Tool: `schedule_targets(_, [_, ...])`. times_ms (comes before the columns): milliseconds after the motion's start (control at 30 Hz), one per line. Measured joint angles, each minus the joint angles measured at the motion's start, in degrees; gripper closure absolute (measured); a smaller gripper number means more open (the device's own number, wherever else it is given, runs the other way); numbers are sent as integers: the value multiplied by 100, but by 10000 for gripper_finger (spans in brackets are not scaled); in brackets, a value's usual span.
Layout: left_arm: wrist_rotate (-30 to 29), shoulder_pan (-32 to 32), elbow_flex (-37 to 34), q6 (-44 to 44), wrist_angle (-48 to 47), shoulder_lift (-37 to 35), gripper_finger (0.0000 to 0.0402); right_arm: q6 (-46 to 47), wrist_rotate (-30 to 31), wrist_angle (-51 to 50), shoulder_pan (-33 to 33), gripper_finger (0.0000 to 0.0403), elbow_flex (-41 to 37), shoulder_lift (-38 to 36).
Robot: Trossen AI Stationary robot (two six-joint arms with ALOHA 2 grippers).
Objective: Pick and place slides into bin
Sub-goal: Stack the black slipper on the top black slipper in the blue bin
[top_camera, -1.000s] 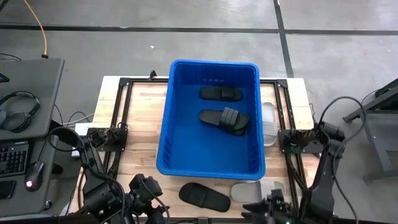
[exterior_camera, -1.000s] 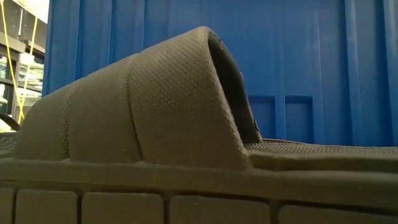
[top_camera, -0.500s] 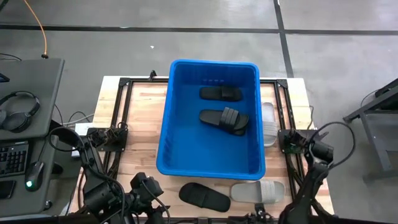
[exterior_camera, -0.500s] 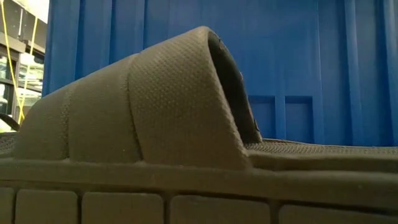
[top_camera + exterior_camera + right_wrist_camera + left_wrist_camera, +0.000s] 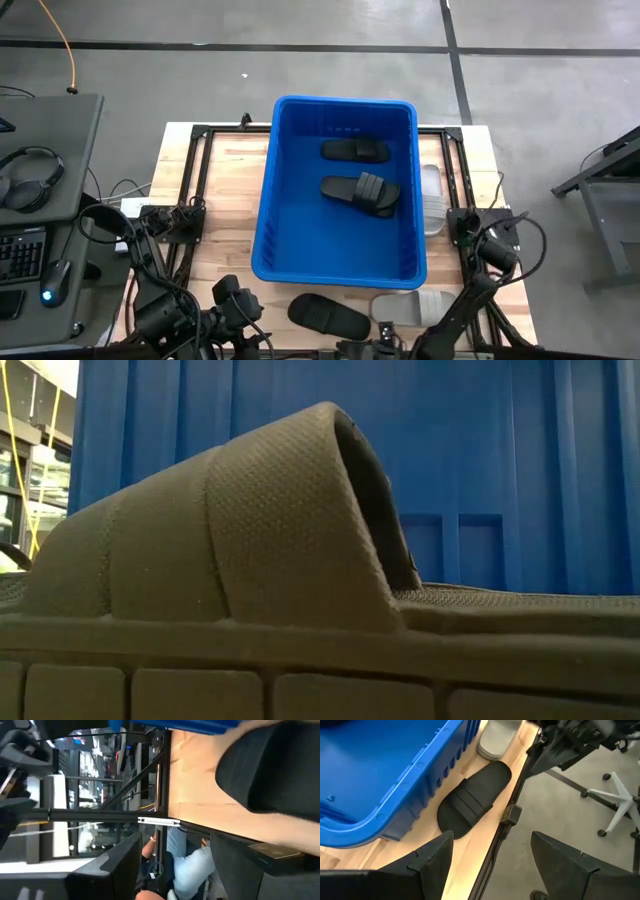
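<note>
**Black slide and grey slide lie outside the bin, both pincers empty**

Your left pincer (image 5: 491,840) has its fingers spread apart with nothing between them. It hangs off the bin's (image 5: 335,272) near left corner, over the table (image 5: 225,170) edge. Your right pincer (image 5: 175,840) is also spread and empty, low at the table edge off the bin's near wall. A blurred dark slide shape lies just ahead of it.

Nearest to both pincers, one black slide (image 5: 328,316) lies flat on the table just outside the bin's near wall. In the low view its ribbed strap fills the picture against the blue wall. A grey slide (image 5: 415,306) lies just beside it, towards the bin's near right corner. You cannot tell whether these two touch.

A second grey slide (image 5: 431,198) lies along the outside of the bin's right wall, close against it.

Inside the bin, two black slides rest on the floor. One (image 5: 355,151) is near the far wall. The other (image 5: 362,192) is near the middle, towards the right wall.
</note>
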Motion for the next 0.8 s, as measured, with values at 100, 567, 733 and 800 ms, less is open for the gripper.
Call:
schedule_targets(100, [3, 1, 0, 108, 0, 0, 147, -9, 14, 457, -77, 179, 0, 303])
schedule_targets(567, [261, -1, 1, 266, -6, -2, 147, 43, -796, 808, -676, 183, 254, 683])
schedule_targets(733, [261, -1, 2, 266, -4, -2, 147, 46, -1368, -324, -880, 201, 832, 683])
schedule_targets(800, [261, -1, 2, 285, -6, -2, 147, 35, -1593, -910, -888, 206, 1140, 683])
